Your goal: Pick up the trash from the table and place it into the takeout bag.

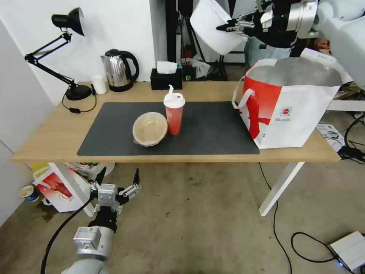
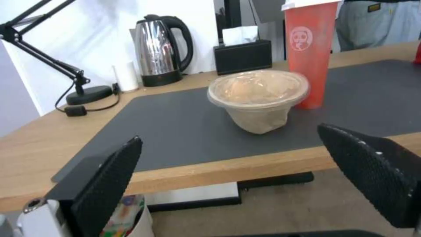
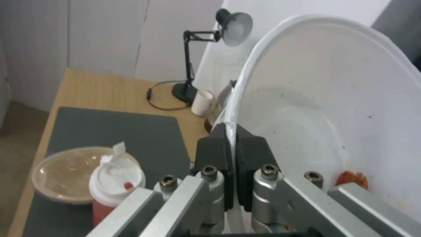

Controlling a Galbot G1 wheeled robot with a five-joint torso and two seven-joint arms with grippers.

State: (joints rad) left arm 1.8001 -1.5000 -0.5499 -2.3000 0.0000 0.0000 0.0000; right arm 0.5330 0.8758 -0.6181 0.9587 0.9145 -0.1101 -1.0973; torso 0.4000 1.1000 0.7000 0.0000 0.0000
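**White bowl held high, up by the takeout bag**

My right gripper [image 3: 231, 138] is clamped on the rim of the white bowl [image 1: 215, 24], held tilted in the air, up behind the takeout bag [image 1: 296, 110]. A bit of red shell [image 3: 352, 179] sits inside the bowl. The bag stands open at the right end of the table [image 1: 45, 140]. The tan bowl [image 1: 149, 128] and red cup [image 1: 174, 114] sit touching on the dark mat [image 1: 213, 129]. My left gripper [image 1: 118, 182] is held level in front of the table's front edge, jaws spread wide, holding nothing.
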